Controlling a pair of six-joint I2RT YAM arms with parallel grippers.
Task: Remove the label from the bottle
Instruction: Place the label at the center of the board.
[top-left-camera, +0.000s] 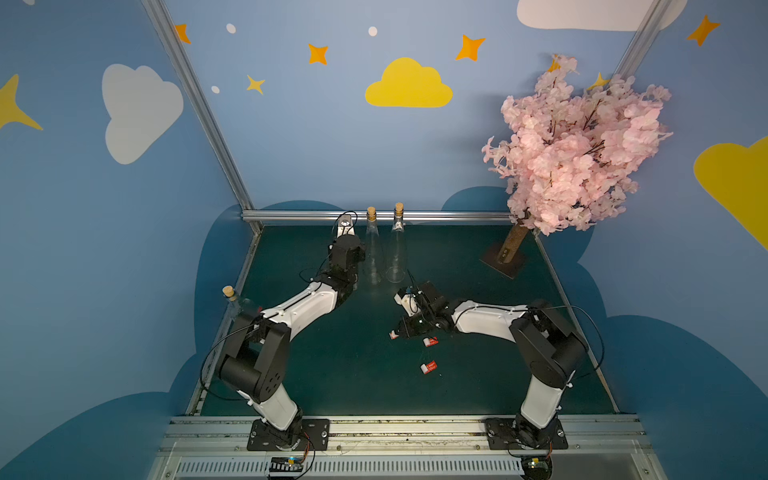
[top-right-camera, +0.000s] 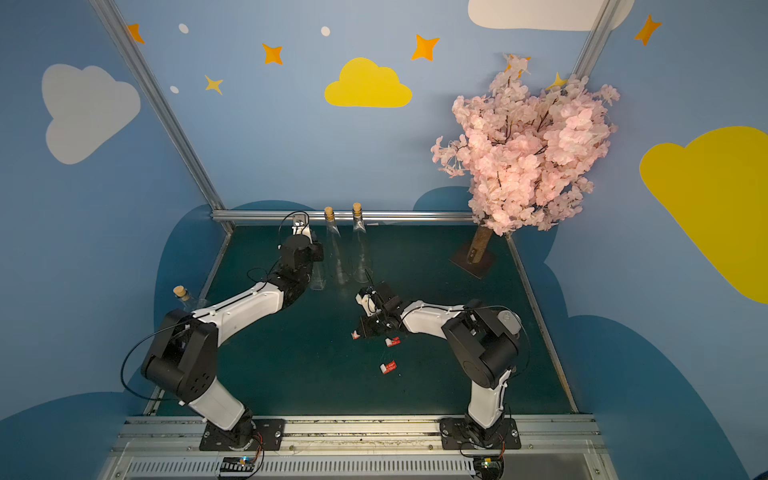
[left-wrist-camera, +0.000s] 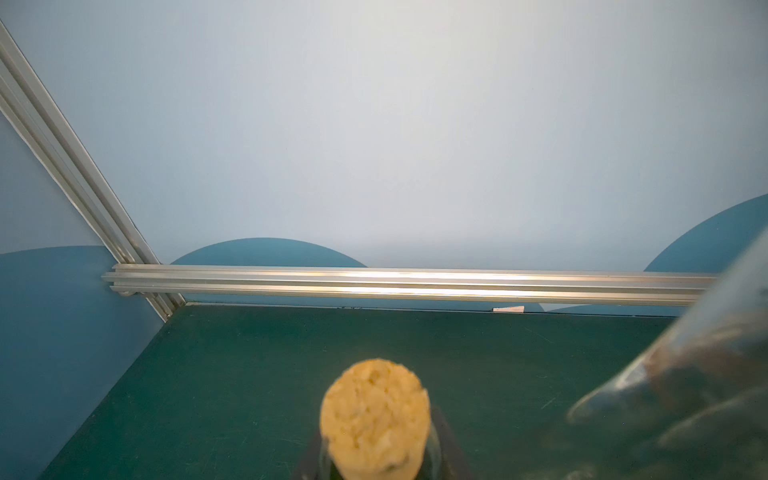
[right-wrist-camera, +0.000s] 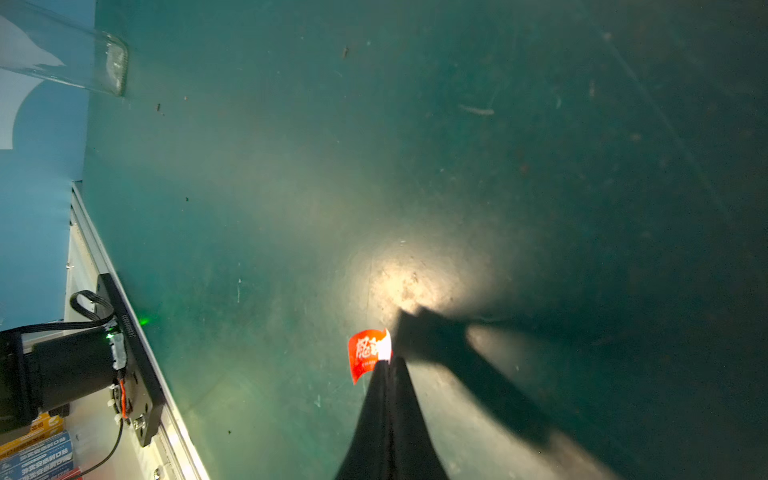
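The left pincer (left-wrist-camera: 376, 461) grips the neck of a corked bottle (left-wrist-camera: 375, 411) near the back of the table (top-left-camera: 332, 374). To its right, the right pincer (right-wrist-camera: 388, 361) is pressed together on a red label (right-wrist-camera: 365, 353), low over the table, apart from that bottle.

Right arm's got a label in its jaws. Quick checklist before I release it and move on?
1. Red label pinched in the shut right gripper, free of any bottle: ok.
2. Green mat in front of that gripper bare for the drop: ok.
3. Loose labels lying on the mat, apart from the bottles: ok.
4. Left gripper shut on the corked bottle: ok.
5. That bottle fully stripped: cannot tell, its body is hidden.
6. Standing bottles upright at the back, apart from the right arm: ok.
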